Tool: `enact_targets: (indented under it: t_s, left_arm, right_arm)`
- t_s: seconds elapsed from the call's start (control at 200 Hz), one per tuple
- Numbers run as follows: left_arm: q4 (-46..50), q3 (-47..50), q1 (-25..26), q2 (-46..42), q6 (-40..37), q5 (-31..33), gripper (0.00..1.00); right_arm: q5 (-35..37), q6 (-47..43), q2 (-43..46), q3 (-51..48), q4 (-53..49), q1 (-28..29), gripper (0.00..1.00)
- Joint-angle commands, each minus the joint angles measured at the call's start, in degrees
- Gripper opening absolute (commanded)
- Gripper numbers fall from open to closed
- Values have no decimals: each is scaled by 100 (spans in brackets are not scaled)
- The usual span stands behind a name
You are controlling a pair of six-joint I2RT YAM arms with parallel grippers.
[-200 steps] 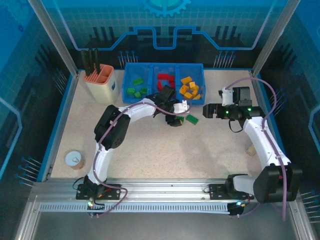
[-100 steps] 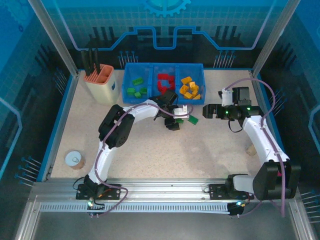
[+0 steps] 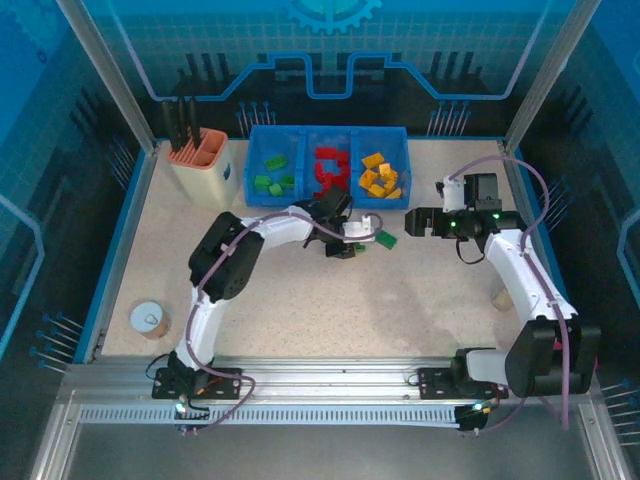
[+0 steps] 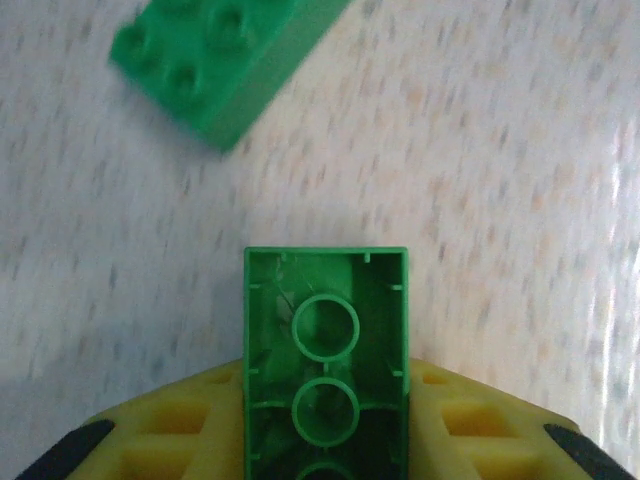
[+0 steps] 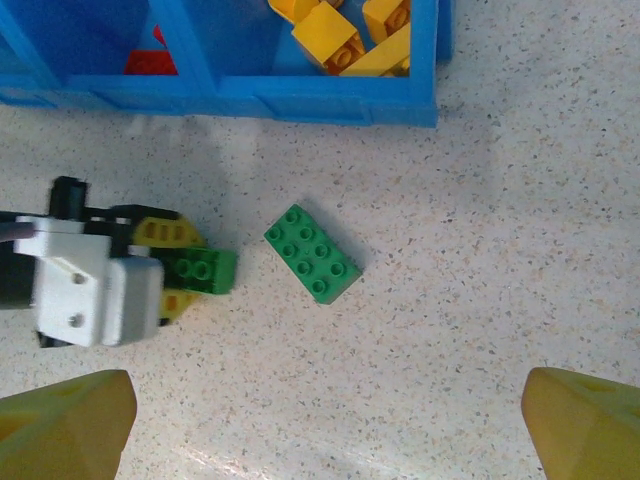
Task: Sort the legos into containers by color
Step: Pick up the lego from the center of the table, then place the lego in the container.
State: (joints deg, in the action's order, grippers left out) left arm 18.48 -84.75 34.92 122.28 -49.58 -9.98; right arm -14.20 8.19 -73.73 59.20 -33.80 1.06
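The left gripper is clenched on a small green brick just in front of the tray at the table's far edge, likely bound for the left compartment, where greens lie. Another green brick lies loose beside it. The right gripper hangs spread and empty, out of the way.

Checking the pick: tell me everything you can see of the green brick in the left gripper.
The held brick is glossy green plastic and narrow, its hollow underside with round tubes facing the wrist camera. The left gripper is shut on it, with yellow fingers on its long sides and one end sticking out. A loose brick, also green, lies apart ahead.
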Motion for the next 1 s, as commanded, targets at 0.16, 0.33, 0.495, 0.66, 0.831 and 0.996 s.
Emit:
enact_targets:
  t_s: [0.16,0.33,0.495,0.66,0.831,0.996]
  left_arm:
    - [-781,107,-1176,-1643,1205,537,28]
    - [-999,-466,-1757,-1554,2426,1742,26]
    - [816,-2317,-2012,-477,3788,2656,29]
    - [1752,-3471,-2142,449,4679,2943,31]
    - [2173,-4205,-2251,1177,5028,2822,30]
    - [2260,-4426,-2343,1579,5303,2635,30]
  right_arm:
    - [-184,122,-203,150,161,-59,100]
    - [-294,115,-381,293,182,7,100]
    - [-221,114,-475,442,94,130,100]
    - [-128,122,-520,537,12,198,100]
    - [-151,65,-598,676,-96,263,100]
    - [-179,73,-719,761,-129,336,100]
